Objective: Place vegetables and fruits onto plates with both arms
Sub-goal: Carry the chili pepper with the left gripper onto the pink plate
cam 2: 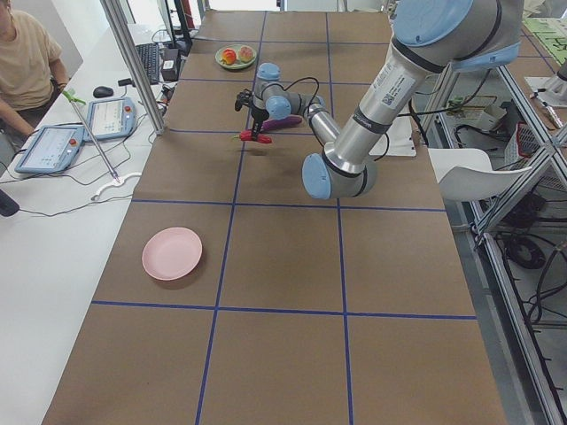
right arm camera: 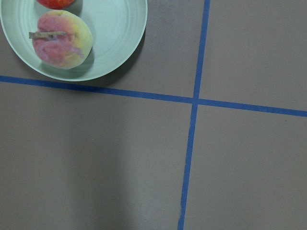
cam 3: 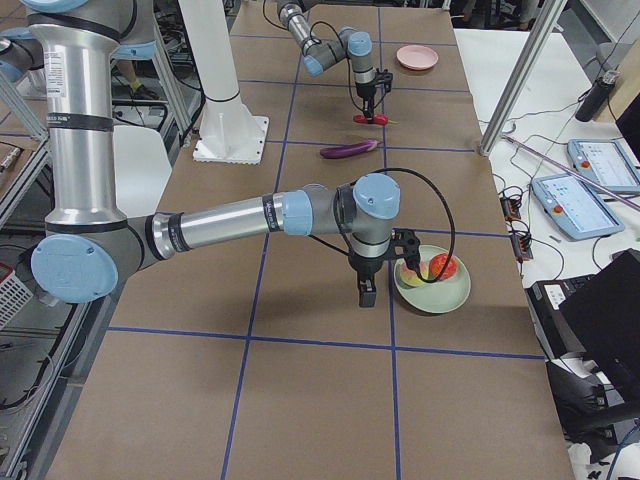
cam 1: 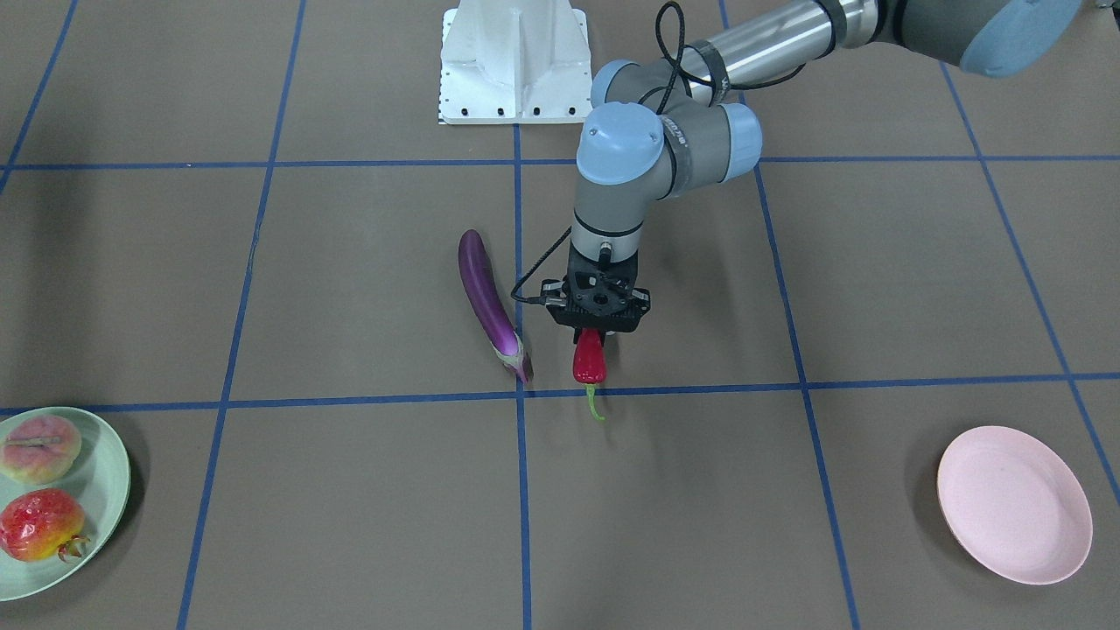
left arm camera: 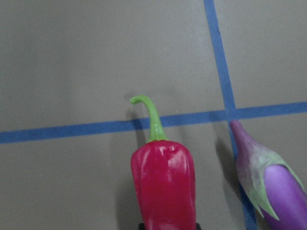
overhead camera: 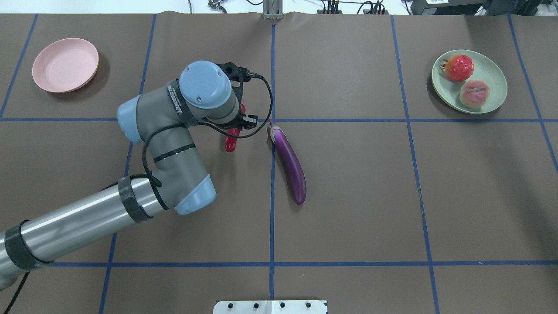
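Note:
My left gripper (cam 1: 595,325) is shut on the dark-red chili pepper (cam 1: 589,359) and holds it low over the table's middle, green stem pointing away; the pepper also shows in the left wrist view (left arm camera: 163,182). The purple eggplant (cam 1: 490,306) lies on the table just beside it. The peach (overhead camera: 474,93) and the pomegranate (overhead camera: 458,67) sit on the mint green plate (overhead camera: 495,74). The pink plate (overhead camera: 65,64) is bare. My right gripper (cam 3: 367,290) hangs beside the green plate; it shows only in the exterior right view, so I cannot tell whether it is open or shut.
The white base block (cam 1: 512,61) stands at the robot's edge of the table. A metal post (cam 2: 133,62) and tablets (cam 2: 49,146) stand on the side bench, where a person (cam 2: 27,62) sits. Blue tape lines cross the brown table.

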`<state>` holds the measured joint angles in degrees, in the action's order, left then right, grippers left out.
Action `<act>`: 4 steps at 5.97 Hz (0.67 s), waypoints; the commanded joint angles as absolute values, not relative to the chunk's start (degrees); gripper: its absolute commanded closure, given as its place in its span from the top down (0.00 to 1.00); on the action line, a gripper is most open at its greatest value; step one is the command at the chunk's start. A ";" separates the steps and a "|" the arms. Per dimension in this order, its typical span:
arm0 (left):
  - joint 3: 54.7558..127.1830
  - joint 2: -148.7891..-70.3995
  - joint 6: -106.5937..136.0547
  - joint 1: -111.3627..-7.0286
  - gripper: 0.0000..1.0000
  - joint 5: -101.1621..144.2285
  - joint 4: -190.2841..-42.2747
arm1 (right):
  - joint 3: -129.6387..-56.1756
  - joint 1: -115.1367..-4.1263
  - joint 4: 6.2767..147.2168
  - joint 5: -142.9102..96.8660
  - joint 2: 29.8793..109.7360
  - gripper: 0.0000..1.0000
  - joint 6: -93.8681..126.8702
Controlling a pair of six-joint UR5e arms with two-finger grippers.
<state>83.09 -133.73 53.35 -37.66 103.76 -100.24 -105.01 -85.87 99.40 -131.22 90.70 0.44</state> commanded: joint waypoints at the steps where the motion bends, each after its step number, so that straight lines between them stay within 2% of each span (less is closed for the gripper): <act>1: 83.06 -128.36 34.40 -52.12 0.00 118.90 -99.05 | -104.94 -85.87 99.40 -131.22 90.70 1.00 0.35; 2: 81.49 -123.97 22.44 -59.08 0.00 123.09 -99.23 | -104.85 -85.87 99.40 -131.22 90.70 1.00 0.35; 3: 76.08 -122.88 11.62 -63.59 0.00 122.96 -100.01 | -104.94 -85.87 99.40 -131.31 90.70 1.00 0.35; 4: 67.76 -122.44 3.51 -68.07 0.00 122.70 -103.41 | -104.85 -85.87 99.40 -131.31 90.70 1.00 0.44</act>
